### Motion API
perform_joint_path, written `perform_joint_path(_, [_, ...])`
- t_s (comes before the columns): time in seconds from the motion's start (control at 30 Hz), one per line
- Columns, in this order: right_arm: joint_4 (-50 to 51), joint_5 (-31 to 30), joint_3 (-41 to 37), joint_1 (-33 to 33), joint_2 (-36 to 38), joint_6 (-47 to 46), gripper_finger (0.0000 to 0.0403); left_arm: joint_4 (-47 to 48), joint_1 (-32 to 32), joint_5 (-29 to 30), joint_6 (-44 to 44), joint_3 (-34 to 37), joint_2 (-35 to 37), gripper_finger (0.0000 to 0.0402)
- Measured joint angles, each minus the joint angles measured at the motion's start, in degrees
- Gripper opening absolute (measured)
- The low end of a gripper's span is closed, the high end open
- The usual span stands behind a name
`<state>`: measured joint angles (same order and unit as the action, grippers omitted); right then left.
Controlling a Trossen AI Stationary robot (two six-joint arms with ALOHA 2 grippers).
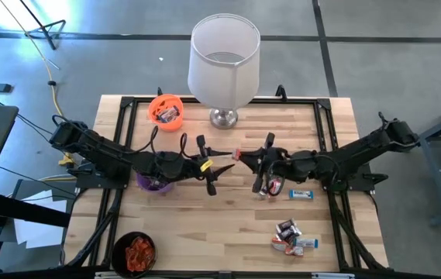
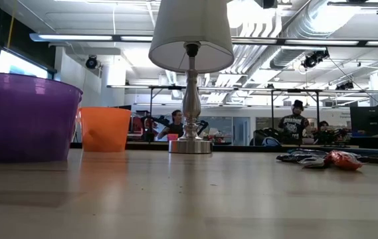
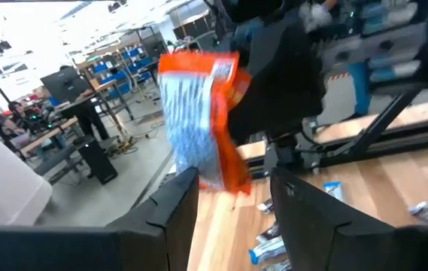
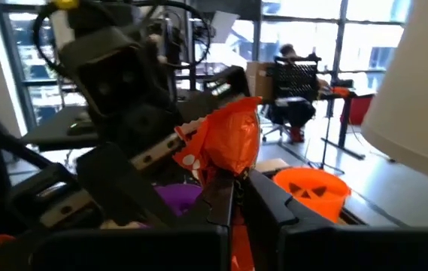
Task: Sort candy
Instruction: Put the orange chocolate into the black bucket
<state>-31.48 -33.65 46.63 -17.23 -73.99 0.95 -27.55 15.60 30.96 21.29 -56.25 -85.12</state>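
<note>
As viewed from the front edge back, find first a black cup (image 1: 115, 249) at the left corner, filled with orange-red candy (image 1: 138, 252). To its right, find a loose candy pile (image 1: 291, 236) of dark, silver and orange wrappers. Further in, note one white-blue candy (image 1: 301, 194) flat on the table (image 1: 228, 225), just beside the right arm (image 1: 352, 159). At mid-table, locate both grippers tip to tip above the wood.

Right gripper (image 4: 240, 197): clenched on an orange wrapped candy (image 4: 225, 143), held clear of the table.

Left gripper (image 3: 232, 203): released, fingers (image 3: 176, 207) spread to either side of that candy's lower end; contact not discernible.

Under the left arm (image 1: 111, 155), note a purple cup (image 1: 152, 183). Toward the far edge, find an orange cup (image 1: 155, 102) holding several candies (image 1: 169, 115), then a lamp (image 1: 224, 62) with a white shade.
</note>
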Motion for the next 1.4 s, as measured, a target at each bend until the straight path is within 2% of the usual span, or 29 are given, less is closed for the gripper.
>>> perform_joint_path(0.23, [-0.1, -0.2, -0.1, 0.0, -0.3, -1.1, 0.0010, -0.3, -1.7, -1.1, -5.5, -0.1, 0.0, 0.0157])
perform_joint_path(0.97, [-3.7, 3.7, -0.1, 0.1, -0.4, -0.9, 0.0010, -2.8, -5.9, -5.8, -8.2, -0.1, 0.1, 0.0157])
perform_joint_path(1.2, [-5.9, 4.9, -0.1, 0.9, -3.0, -1.0, 0.0010, -2.0, -6.7, -13.0, -8.6, 0.0, 0.0, 0.0157])
perform_joint_path(1.3, [-6.5, 5.4, -0.1, 1.1, -3.4, -1.0, 0.0010, -1.7, -6.6, -12.7, -8.7, 0.0, 0.0, 0.0148])
perform_joint_path(1.4, [-6.7, 5.2, -0.1, 1.2, -3.5, -1.0, 0.0010, -0.9, -6.6, -11.3, -8.8, 0.0, 0.0, 0.0117])
